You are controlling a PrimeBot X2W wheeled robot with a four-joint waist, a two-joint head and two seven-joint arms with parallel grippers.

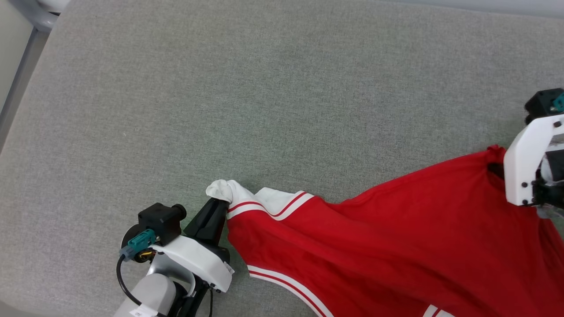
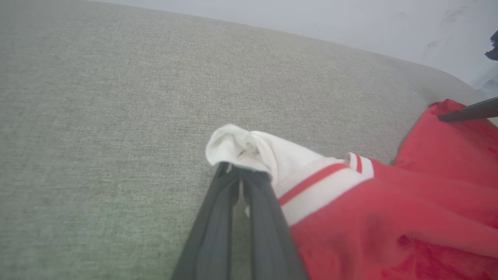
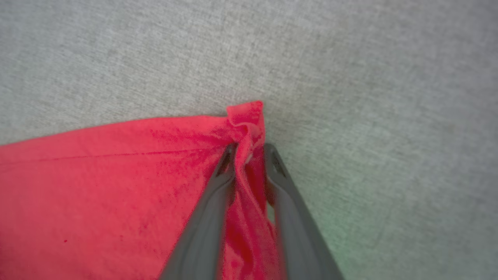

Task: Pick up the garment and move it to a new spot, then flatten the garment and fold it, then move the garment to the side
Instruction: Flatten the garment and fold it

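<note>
A grey, woven fabric-covered surface (image 1: 264, 88) stretches across the scene, with a pale wall behind its far edge in the left wrist view. The garment (image 1: 396, 220), a red shirt with white sleeves and red-and-white striped trim, lies along the near right part of this surface, drawn out between the two arms. The left hand (image 2: 243, 171) sits at the near left; its two dark fingers are closed together on the bunched end of a white sleeve (image 2: 249, 147), which puffs out just past their tips. The right hand (image 3: 251, 149) is at the far right edge of the head view, mostly hidden there behind its white housing (image 1: 524, 163). In the right wrist view its fingers stand close together with a red corner (image 3: 247, 116) of the garment gathered between them, the cloth crumpled into a small fold just above the tips. A striped hem (image 1: 286, 281) runs along the garment's near edge.
</note>
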